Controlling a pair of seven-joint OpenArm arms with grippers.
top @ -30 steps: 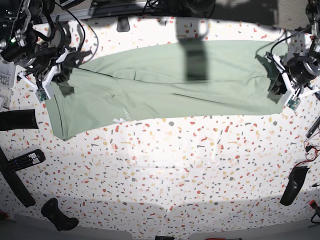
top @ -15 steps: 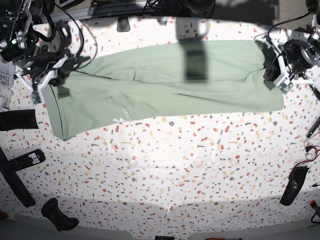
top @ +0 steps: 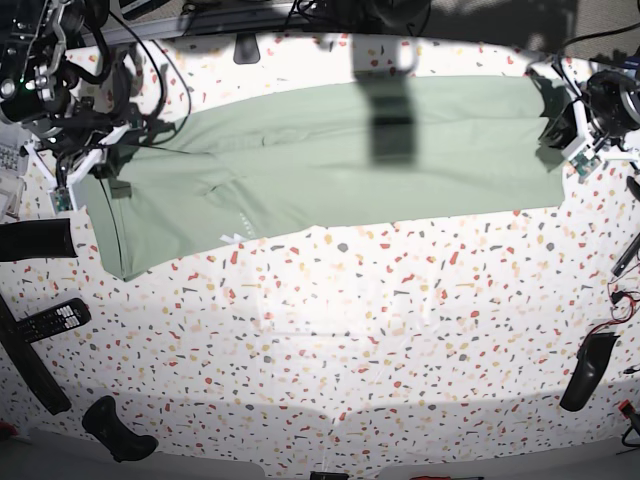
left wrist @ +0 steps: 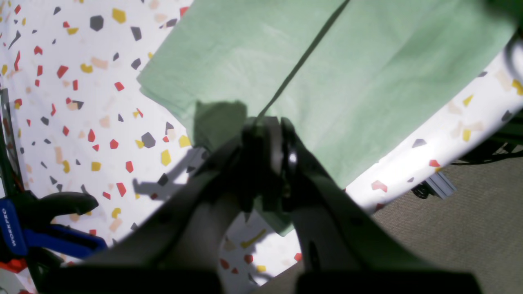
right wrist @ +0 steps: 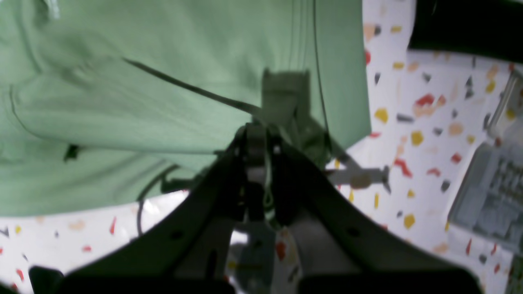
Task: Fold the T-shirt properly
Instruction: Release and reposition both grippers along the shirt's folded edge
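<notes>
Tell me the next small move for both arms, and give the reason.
Probably open both grippers and let go of the pinched ends together. The left gripper and right gripper are each shut on an end of the T-shirt, which lies stretched long across the far side, already folded over lengthwise.

One T-shirt (top: 330, 160), one table (top: 380, 330), one remote control (top: 55, 318) and two pincers: left pincer (top: 572, 135), right pincer (top: 85, 160).

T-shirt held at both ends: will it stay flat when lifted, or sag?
Likely sags: the T-shirt is thin, soft cloth, already creased where the left pincer and right pincer are shut on it. Probably light, since pinches at two edges move it. It may slide easily on the smooth table.
</notes>
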